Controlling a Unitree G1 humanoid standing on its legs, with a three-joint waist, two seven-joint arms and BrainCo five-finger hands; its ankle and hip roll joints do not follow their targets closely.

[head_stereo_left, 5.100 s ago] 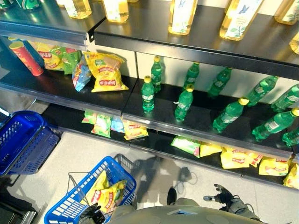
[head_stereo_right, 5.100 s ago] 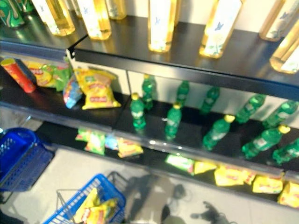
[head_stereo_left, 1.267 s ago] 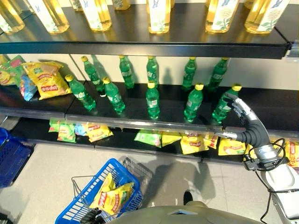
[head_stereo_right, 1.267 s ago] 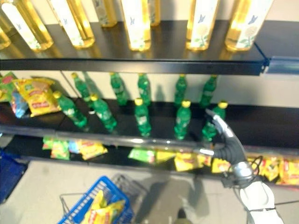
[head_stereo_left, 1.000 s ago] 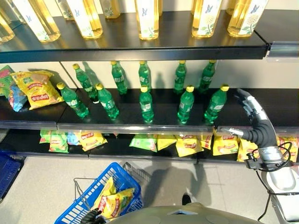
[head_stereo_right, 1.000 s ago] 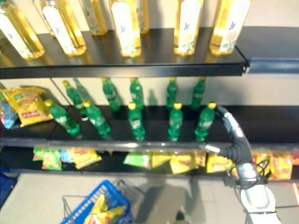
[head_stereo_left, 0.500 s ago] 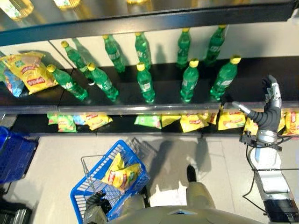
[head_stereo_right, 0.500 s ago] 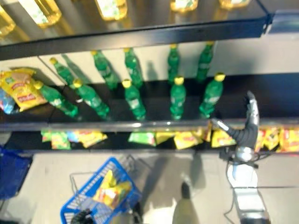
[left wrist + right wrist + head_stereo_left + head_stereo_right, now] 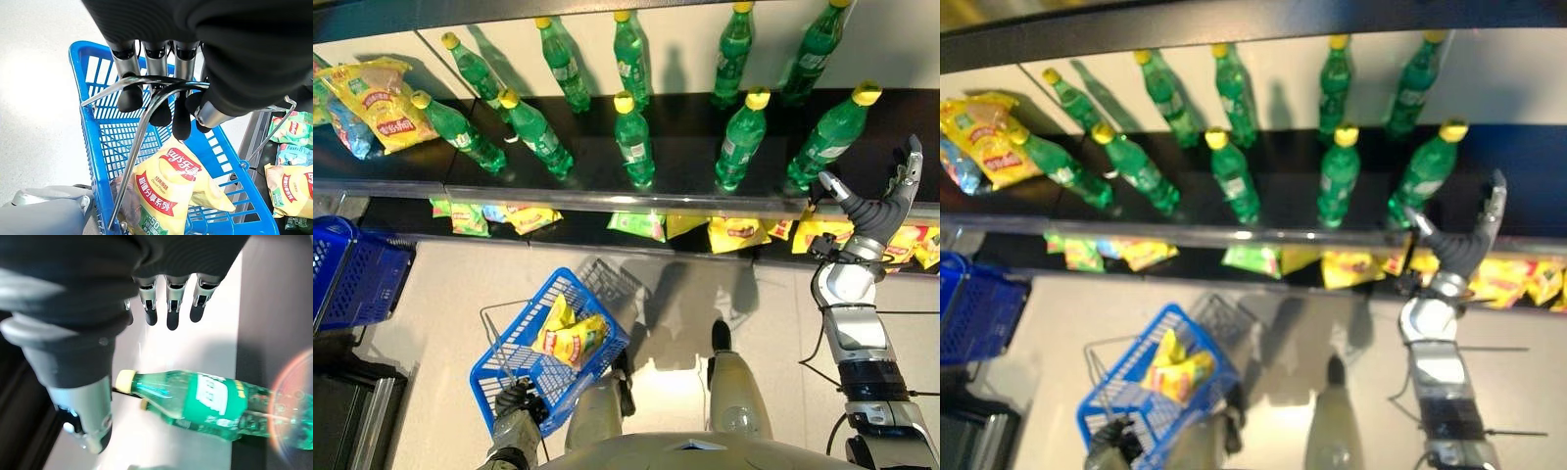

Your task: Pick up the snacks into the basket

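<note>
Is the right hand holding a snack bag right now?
No, the right hand is open and empty, raised beside the green bottles.

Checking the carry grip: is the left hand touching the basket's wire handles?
Touching. In the left wrist view the left hand has its fingers curled round the wire handles of the blue basket.

top shelf (image 9: 509, 12): cut off by frame edge
bottom-shelf snacks (image 9: 734, 233): half hidden under shelf lip
left hand (image 9: 514, 399): small, partly in front of basket (image 9: 509, 367)
</note>
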